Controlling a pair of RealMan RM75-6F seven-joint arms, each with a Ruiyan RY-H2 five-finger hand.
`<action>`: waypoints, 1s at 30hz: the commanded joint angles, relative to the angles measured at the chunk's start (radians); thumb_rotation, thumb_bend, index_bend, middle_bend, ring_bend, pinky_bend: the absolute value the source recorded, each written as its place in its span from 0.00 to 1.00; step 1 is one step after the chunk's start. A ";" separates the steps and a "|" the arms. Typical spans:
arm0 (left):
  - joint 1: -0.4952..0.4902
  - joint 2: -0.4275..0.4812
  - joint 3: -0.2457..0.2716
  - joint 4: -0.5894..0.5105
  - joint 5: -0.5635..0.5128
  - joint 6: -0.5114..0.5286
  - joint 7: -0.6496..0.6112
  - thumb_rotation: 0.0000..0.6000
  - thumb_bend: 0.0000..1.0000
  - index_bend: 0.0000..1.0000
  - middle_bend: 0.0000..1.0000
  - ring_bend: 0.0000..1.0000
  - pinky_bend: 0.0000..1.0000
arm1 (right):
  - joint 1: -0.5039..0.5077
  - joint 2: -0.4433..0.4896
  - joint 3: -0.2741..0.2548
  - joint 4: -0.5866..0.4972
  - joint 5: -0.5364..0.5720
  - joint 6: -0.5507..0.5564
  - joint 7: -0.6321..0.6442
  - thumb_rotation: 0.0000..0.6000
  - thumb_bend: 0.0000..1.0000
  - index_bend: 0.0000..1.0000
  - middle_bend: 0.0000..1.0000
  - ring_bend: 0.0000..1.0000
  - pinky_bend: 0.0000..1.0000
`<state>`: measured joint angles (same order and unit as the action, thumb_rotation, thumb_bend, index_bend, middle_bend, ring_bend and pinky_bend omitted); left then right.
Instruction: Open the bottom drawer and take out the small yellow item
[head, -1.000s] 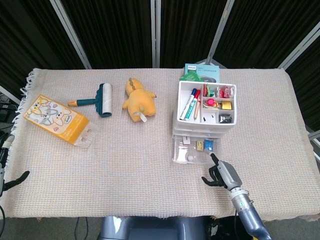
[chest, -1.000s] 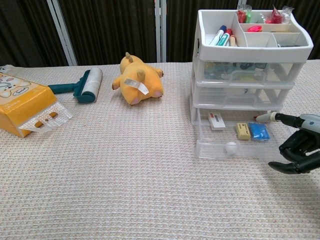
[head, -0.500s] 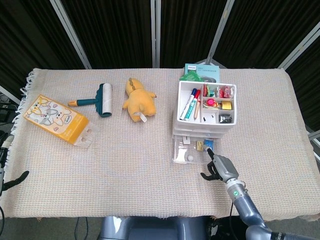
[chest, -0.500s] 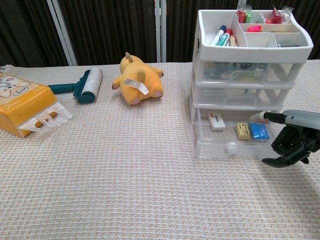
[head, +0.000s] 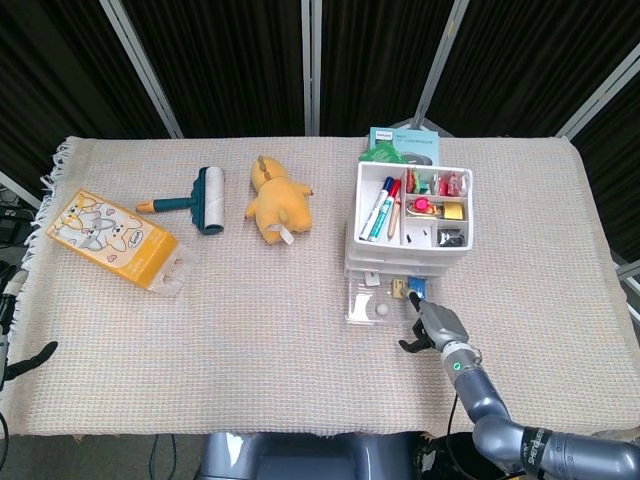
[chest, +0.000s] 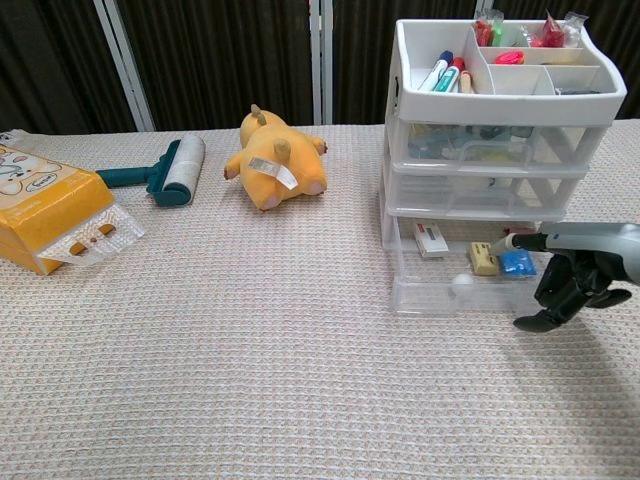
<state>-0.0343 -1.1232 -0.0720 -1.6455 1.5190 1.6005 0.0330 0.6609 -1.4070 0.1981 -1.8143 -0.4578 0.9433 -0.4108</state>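
Chest view: bottom drawer (chest: 455, 292) stands pulled out, small yellow item (chest: 484, 259) lying inside between a white piece and a blue one. Right hand (chest: 572, 278) hovers just right of the drawer, one finger extended over it, others curled, holding nothing. Left hand (head: 28, 358) barely visible, state unclear

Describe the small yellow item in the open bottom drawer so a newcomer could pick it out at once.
Find the white drawer unit at the table's right side; its clear bottom drawer is pulled out toward the front. Inside lie three small things in a row and a white ball in front of them. The small yellow item is the pale block in the middle, between a white card with red and a blue piece.
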 joint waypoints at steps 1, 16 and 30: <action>0.000 0.000 0.000 0.000 0.000 0.000 0.001 1.00 0.17 0.00 0.00 0.00 0.00 | 0.027 -0.004 -0.005 0.011 0.039 0.002 -0.022 1.00 0.23 0.04 0.88 0.89 0.71; 0.000 0.002 0.002 -0.003 0.000 -0.002 0.003 1.00 0.17 0.00 0.00 0.00 0.00 | 0.120 0.056 -0.020 -0.119 0.169 0.129 -0.148 1.00 0.23 0.00 0.90 0.90 0.71; -0.002 0.002 0.001 -0.002 -0.005 -0.008 0.006 1.00 0.17 0.00 0.00 0.00 0.00 | 0.218 0.047 -0.008 -0.116 0.327 0.170 -0.246 1.00 0.60 0.00 0.93 0.95 0.76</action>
<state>-0.0366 -1.1209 -0.0714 -1.6479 1.5144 1.5922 0.0388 0.8666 -1.3542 0.1876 -1.9375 -0.1451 1.1072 -0.6446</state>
